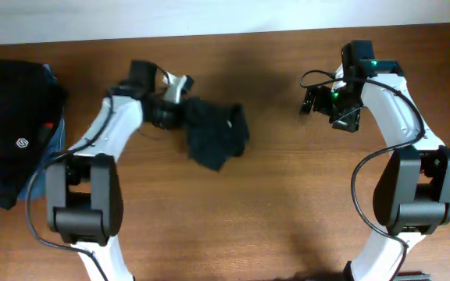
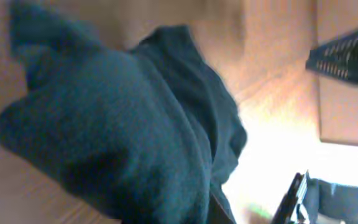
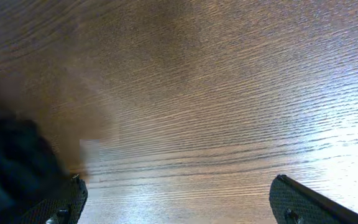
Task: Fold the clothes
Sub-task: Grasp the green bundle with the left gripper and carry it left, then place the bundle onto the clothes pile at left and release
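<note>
A dark teal garment [image 1: 213, 133] hangs bunched from my left gripper above the wooden table [image 1: 287, 195], left of centre. My left gripper [image 1: 176, 95] is at its upper left edge and seems shut on the cloth. In the left wrist view the garment [image 2: 123, 124] fills most of the frame and hides the jaws. My right gripper [image 1: 311, 104] hovers at the back right, apart from the garment. In the right wrist view it [image 3: 182, 205] is wide open and empty over bare wood, with a dark edge of cloth [image 3: 11, 162] at the far left.
A pile of black clothes [image 1: 10, 125] with a small white logo sits at the table's left edge, on something blue. A pale wall strip runs along the back edge [image 1: 225, 16].
</note>
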### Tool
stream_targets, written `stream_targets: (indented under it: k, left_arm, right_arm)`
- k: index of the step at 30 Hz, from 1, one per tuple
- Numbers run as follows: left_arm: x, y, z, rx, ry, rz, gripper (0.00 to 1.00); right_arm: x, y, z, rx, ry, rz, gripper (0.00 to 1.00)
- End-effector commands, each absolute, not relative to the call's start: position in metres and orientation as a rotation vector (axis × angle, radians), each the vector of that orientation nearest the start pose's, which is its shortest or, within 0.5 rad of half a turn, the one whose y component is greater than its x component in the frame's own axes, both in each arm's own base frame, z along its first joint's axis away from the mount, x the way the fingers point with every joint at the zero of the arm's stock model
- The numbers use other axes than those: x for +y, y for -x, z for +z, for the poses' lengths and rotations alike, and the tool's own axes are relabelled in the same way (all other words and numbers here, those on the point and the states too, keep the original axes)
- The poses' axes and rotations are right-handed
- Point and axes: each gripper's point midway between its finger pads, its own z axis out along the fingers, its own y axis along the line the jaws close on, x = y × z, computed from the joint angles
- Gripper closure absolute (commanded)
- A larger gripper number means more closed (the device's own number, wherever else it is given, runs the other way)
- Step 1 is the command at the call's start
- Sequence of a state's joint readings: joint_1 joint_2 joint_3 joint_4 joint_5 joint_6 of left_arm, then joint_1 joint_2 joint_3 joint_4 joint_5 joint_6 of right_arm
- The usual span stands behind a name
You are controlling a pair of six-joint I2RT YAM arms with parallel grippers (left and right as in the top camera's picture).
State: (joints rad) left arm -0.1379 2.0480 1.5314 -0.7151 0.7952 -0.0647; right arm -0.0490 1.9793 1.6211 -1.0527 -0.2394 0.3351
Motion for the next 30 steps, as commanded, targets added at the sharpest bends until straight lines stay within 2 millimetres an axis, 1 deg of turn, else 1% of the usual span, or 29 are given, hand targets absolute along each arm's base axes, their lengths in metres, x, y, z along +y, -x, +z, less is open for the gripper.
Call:
stream_targets:
  k: [1,4,6,8,9,11,12,13,15,16,18,19,21,22,25,27,30]
  left_arm:
    - [-0.143,-0.464,0.161,2.565,-0.114,-1.009,0.99]
    - [-0.111,-0.482,0.192,2.525,0.061,-0.956,0.99]
    - [-0.087,-0.492,0.216,2.47,0.16,-0.933,0.99]
    - [-0.065,-0.496,0.234,2.43,0.231,-0.9,0.99]
    - [-0.045,-0.498,0.25,2.39,0.282,-0.863,1.0]
    - [-0.022,-0.496,0.265,2.35,0.334,-0.821,0.99]
    - [-0.005,-0.493,0.276,2.324,0.373,-0.783,0.99]
    - [0.007,-0.49,0.283,2.303,0.395,-0.758,0.99]
    - [0.038,-0.48,0.301,2.251,0.454,-0.701,0.99]
    - [0.059,-0.471,0.313,2.216,0.497,-0.668,0.99]
    - [0.08,-0.461,0.324,2.18,0.535,-0.637,0.99]
    - [0.098,-0.452,0.333,2.148,0.571,-0.608,0.99]
    - [0.122,-0.44,0.344,2.104,0.617,-0.567,0.99]
    - [0.143,-0.431,0.35,2.071,0.66,-0.534,1.0]
    - [0.172,-0.421,0.351,2.037,0.723,-0.493,0.99]
    - [0.188,-0.419,0.355,2.006,0.74,-0.467,0.99]
    - [0.202,-0.424,0.371,1.931,0.708,-0.433,0.99]
  right_arm:
    - [0.016,-0.419,0.103,2.907,-0.522,0.368,0.01]
    - [0.016,-0.419,0.103,2.909,-0.523,0.368,0.01]
    - [0.016,-0.419,0.103,2.91,-0.512,0.367,0.01]
    - [0.016,-0.418,0.103,2.912,-0.512,0.367,0.01]
    - [0.016,-0.418,0.103,2.912,-0.511,0.367,0.01]
    - [0.016,-0.418,0.103,2.912,-0.511,0.367,0.01]
    - [0.016,-0.418,0.103,2.912,-0.511,0.367,0.01]
    - [0.016,-0.418,0.103,2.911,-0.511,0.367,0.01]
    - [0.016,-0.418,0.103,2.912,-0.506,0.366,0.01]
    - [0.016,-0.418,0.103,2.912,-0.506,0.367,0.01]
    - [0.016,-0.418,0.103,2.912,-0.502,0.367,0.02]
    - [0.016,-0.418,0.103,2.913,-0.501,0.366,0.01]
    - [0.016,-0.418,0.103,2.913,-0.5,0.366,0.02]
    - [0.017,-0.418,0.103,2.914,-0.491,0.367,0.01]
    - [0.017,-0.417,0.103,2.92,-0.478,0.37,0.01]
    - [0.017,-0.416,0.103,2.923,-0.475,0.37,0.01]
    - [0.018,-0.415,0.103,2.928,-0.476,0.375,0.01]
